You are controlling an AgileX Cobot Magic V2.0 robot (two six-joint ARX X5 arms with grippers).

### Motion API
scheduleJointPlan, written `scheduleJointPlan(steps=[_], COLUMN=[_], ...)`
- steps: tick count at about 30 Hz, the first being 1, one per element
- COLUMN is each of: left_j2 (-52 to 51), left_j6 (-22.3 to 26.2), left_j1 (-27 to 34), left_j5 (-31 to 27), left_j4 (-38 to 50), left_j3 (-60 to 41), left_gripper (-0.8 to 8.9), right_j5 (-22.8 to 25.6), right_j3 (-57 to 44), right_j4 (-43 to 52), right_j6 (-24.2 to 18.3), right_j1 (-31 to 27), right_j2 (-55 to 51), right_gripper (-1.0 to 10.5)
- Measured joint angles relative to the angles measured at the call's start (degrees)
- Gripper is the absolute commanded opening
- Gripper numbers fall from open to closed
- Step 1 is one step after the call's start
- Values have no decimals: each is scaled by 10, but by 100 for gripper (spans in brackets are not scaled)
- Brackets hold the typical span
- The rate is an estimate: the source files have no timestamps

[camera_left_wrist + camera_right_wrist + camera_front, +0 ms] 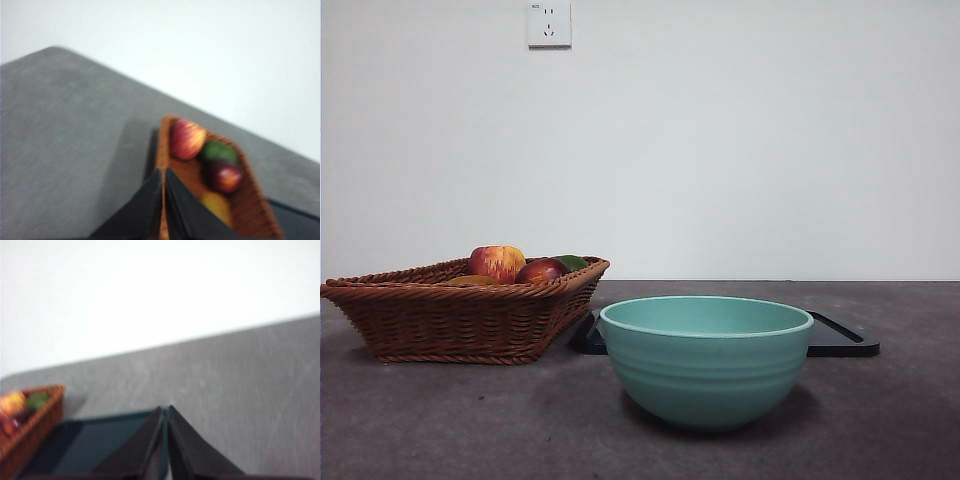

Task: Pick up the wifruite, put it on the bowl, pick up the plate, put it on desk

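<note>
The wifruite, a dull tan-brown oval fruit (470,281), lay low in the woven brown wicker basket (460,320), only its top showing over the rim in the front view, just beside the red-and-yellow streaked apple (497,263) and the dark red glossy fruit (541,270), with a green fruit (572,262) behind them. In the left wrist view it appeared as a blurred yellowish shape (217,206) near the dark red fruit. The large teal-green ribbed ceramic bowl (706,360) stood empty as far as you could see, in front on the dark grey matte worktop (440,420), apart from the basket. Behind the bowl lay a flat black rectangular plate or tray (845,338), touching the worktop.

Your left gripper (163,172) was held well short of the basket, pointing nearly level, with its jaws pressed together, holding nothing. Your right gripper (165,410) was held well short of the black tray, also nearly level, jaws likewise closed and empty.

The step in hand looked to be the reach for the wifruite, nothing yet done. To do it well, you would have opened the left jaws wide before descending, come down steeply to clear the basket wall, and straddled the wifruite across its short axis. It sat crowded, so a fingertip could nudge the dark red fruit; you would have closed gently, as the matte oval might roll.
</note>
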Motion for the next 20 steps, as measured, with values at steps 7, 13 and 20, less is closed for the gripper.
scheduleJointPlan(steps=[7,13,20], left_j2=[35,103,204], left_j6=[10,56,108], left_j1=[0,0,0], left_j5=[3,44,119], left_j4=[-78,-143,-220], left_j3=[111,220,321], left_gripper=[9,9,9], right_j5=[0,-5,-78], right_j3=[107,215,349], right_j4=[-43,-129,-255], right_j6=[1,-22,-75], right_j1=[0,0,0], right_j2=[5,62,174], right_gripper=[7,7,7])
